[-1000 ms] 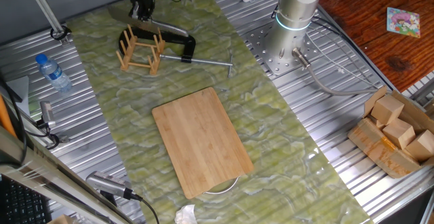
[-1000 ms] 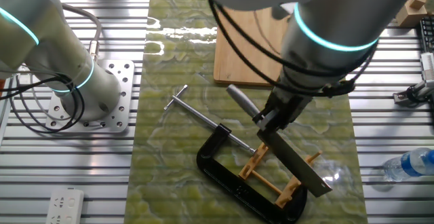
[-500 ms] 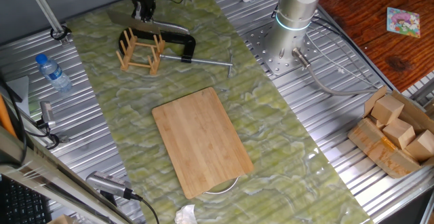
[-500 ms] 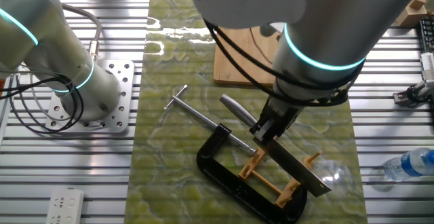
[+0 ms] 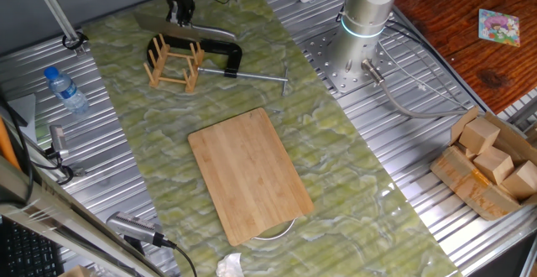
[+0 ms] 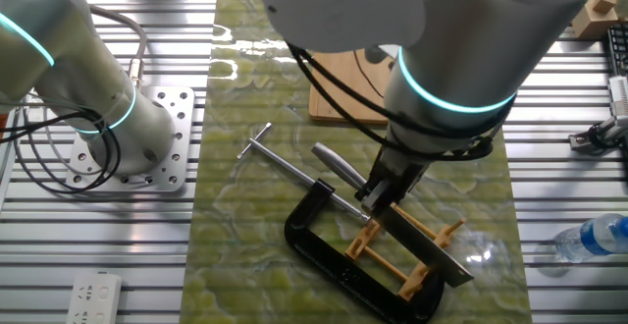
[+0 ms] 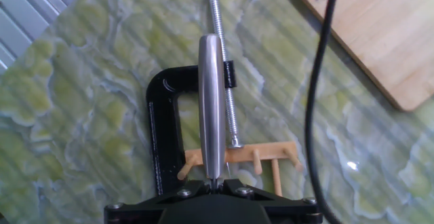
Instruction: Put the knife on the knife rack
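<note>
The knife (image 6: 424, 243) is held edge-down, its broad dark blade still above the knife rack (image 6: 404, 261) and its silver handle (image 6: 332, 164) pointing up-left. My gripper (image 6: 385, 192) is shut on the knife where blade meets handle. In the hand view the handle (image 7: 211, 95) runs straight away from my gripper (image 7: 215, 182), above the rack (image 7: 252, 157). In one fixed view the rack (image 5: 174, 64) stands at the far left, with my gripper (image 5: 179, 13) just above it and the handle (image 5: 211, 35) sticking out to the right.
A black C-clamp (image 6: 329, 265) with a steel rod (image 6: 285, 172) lies around the rack; it also shows in the hand view (image 7: 161, 125). A bamboo cutting board (image 5: 249, 174) lies mid-table. A water bottle (image 5: 65, 90) lies left. A box of wooden blocks (image 5: 491, 164) sits right.
My gripper has moved down and a little left with the knife. The blade sits lower but still above the rack's dowels and the handle is closer to the clamp rod.
</note>
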Tool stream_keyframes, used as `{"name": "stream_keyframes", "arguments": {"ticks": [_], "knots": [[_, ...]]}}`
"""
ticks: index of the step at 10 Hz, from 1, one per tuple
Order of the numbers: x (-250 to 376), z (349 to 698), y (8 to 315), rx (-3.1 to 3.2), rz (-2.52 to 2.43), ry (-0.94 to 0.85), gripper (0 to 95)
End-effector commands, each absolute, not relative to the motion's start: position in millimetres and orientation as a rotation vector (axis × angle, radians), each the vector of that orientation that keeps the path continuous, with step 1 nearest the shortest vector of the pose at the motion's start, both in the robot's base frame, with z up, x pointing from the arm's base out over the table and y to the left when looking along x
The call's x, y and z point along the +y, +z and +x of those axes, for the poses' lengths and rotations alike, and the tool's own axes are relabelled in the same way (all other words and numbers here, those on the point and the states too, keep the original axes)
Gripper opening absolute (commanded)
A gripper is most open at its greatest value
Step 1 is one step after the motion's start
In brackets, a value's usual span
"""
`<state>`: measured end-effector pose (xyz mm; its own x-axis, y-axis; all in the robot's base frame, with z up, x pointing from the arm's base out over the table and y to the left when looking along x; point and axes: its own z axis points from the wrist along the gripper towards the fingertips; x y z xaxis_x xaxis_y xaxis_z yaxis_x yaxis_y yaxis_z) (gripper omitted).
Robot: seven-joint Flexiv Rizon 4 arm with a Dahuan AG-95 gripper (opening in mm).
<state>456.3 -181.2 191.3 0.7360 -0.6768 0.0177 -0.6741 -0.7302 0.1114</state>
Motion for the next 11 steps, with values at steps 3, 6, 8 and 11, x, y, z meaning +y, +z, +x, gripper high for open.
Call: {"name": "stream_keyframes", "arguments": {"ticks": [3, 6, 8, 11], "knots": [[-183.1, 456.5, 186.2, -1.094, 2.834, -0.026, 0.0], [-185.5, 457.8, 180.2, -1.111, 2.837, -0.02, 0.0], [-186.0, 456.6, 177.1, -1.117, 2.84, -0.015, 0.0], [-185.1, 456.4, 170.6, -1.128, 2.846, 0.009, 0.0]]}}
